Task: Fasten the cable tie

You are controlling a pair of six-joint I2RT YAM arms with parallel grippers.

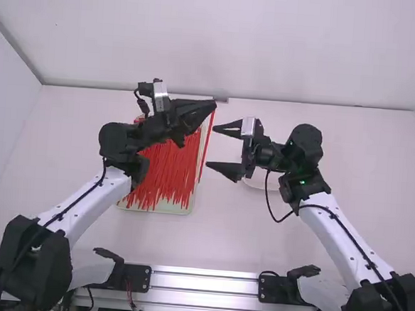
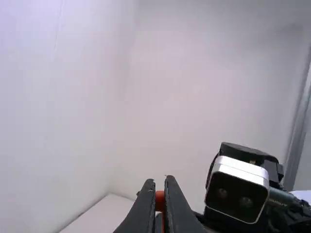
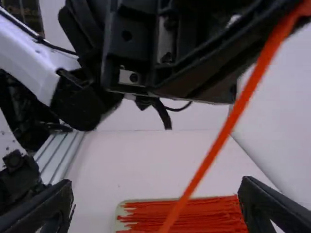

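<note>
red cable tie (image 1: 207, 138) dangling off the left gripper (image 1: 212, 107)
clamped on its hidden tip; right gripper (image 1: 221, 148) gapes wide alongside; tray (image 1: 154, 208) partly covered by the left arm (image 1: 83, 198).

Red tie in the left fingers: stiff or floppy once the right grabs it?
Probably semi-stiff: pinched at one end by the left gripper, the cable tie hangs nearly straight. Likely very light, being so thin. It may swing or flex away when the open right gripper closes on its free length.
</note>
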